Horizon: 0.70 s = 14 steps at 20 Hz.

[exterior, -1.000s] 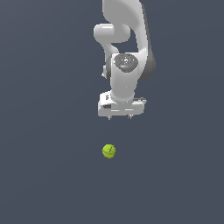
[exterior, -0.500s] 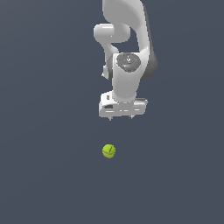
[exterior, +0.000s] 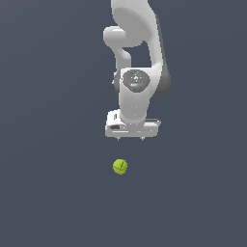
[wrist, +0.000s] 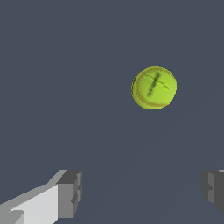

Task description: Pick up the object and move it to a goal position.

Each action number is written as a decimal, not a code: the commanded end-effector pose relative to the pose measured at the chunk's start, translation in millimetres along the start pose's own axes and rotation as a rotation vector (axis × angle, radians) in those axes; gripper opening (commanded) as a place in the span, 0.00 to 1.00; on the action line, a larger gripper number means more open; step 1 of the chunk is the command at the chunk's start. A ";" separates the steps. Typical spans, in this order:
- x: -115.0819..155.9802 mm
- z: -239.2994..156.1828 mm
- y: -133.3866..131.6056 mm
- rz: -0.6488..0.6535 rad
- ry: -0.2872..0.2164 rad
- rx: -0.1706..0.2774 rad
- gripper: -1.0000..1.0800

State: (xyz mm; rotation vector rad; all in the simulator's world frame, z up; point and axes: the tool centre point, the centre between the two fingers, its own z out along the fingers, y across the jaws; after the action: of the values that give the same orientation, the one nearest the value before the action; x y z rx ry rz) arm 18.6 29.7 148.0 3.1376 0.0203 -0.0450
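Yellow-green ball point(exterior: 120, 166) sat apart from the gripper point(exterior: 131, 139), ahead of its spread, empty fingers point(wrist: 70, 193) and not between them; a short forward reach looked needed.

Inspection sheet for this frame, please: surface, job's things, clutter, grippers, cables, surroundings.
Surface: plain dark grey-blue floor, no marks seen.
Job's things: yellow-green ball with a dark seam, resting on the floor, untouched.
Clutter: nothing seen.
Grippers: white gripper hangs above the ball, apart from it, fingers spread wide and holding nothing; the ball is not between them.
Cables: nothing seen.
Surroundings: nothing seen beyond the white arm; no goal marker visible.
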 end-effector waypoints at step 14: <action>71.2 45.2 38.6 0.171 0.024 0.006 0.96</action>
State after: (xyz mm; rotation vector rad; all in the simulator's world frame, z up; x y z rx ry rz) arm 84.2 -5.5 104.4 3.1336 -0.2297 -0.0111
